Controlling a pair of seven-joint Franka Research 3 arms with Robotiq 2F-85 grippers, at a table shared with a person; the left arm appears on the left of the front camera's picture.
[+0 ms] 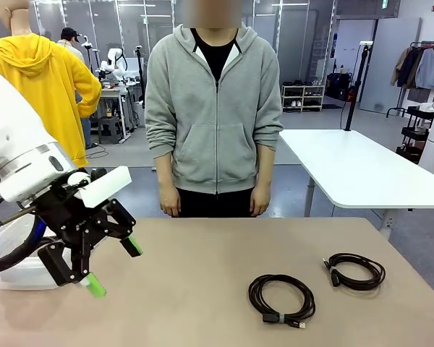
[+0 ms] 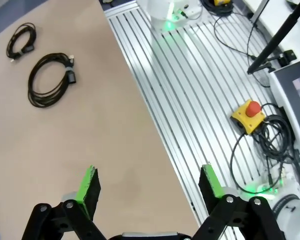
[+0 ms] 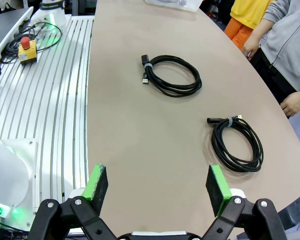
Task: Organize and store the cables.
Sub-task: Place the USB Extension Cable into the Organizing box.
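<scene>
Two coiled black cables lie on the tan table (image 1: 202, 303). The larger cable (image 1: 281, 298) (image 2: 49, 80) (image 3: 172, 75) is near the front middle. The smaller cable (image 1: 356, 271) (image 2: 21, 41) (image 3: 237, 142) rests to its right. My left gripper (image 1: 113, 266) (image 2: 149, 187) hangs open over the table's left part, far from both coils, with nothing between its green pads (image 2: 89, 186). In the right wrist view my right gripper (image 3: 157, 186) is open and holds nothing; it hovers above the table's near edge, and the smaller cable is just ahead of it.
A clear plastic bin (image 1: 18, 273) (image 3: 172, 4) stands at the table's left edge behind my left arm. A person in a grey hoodie (image 1: 213, 108) stands at the far side, hands (image 3: 292, 105) down. A red stop button (image 2: 247, 114) (image 3: 25, 44) lies on the slatted base.
</scene>
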